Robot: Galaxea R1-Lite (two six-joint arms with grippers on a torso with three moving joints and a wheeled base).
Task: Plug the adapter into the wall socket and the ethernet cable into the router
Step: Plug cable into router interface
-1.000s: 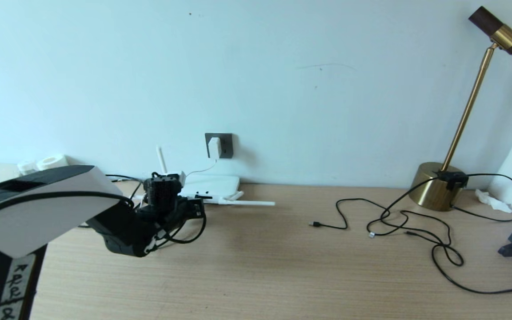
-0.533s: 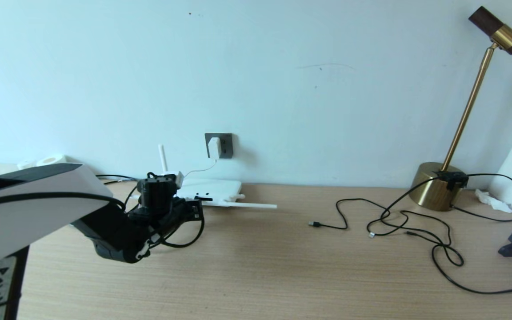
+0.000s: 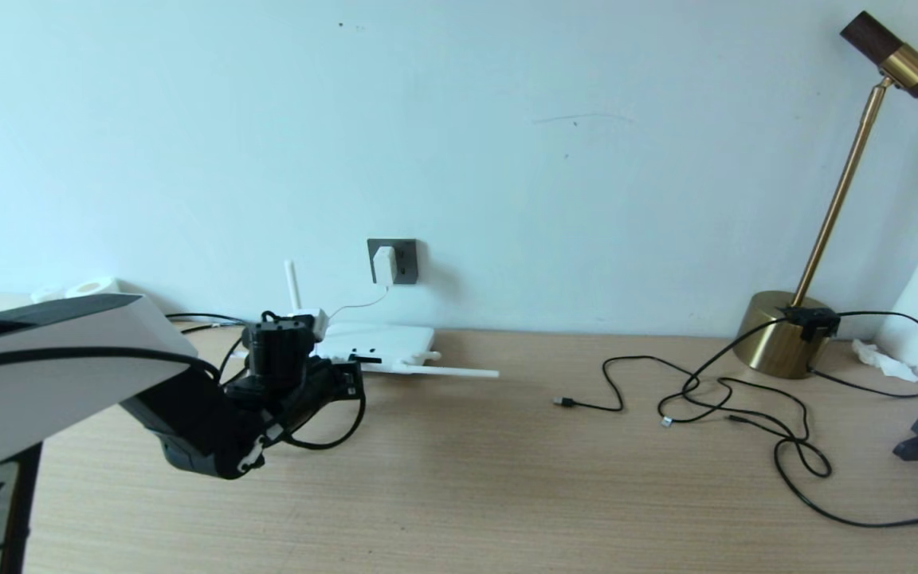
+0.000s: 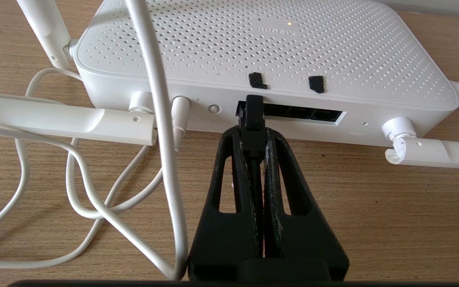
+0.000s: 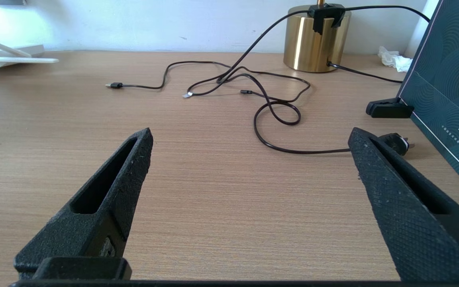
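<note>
your left gripper (image 4: 254, 131) is clamped on the ethernet cable (image 4: 254, 119), its black plug right at the router (image 4: 253, 44) port row. the adapter (image 3: 384, 265) sits in the wall socket (image 3: 405, 259) above the table (image 3: 507, 478). your right gripper (image 5: 249, 167) hangs wide apart, holding nothing.

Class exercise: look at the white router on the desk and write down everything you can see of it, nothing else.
The router is a flat white box with rounded corners and a perforated, plastic-looking top bearing a faint logo, a small lit dot and two black tabs. It lies flat on the wooden desk by the wall, below the wall socket. Its white stick antennas are mostly folded down; one stands upright. Its side shows a round button and a dark port row, where the left tool holds the ethernet cable plug at the end port.
</note>
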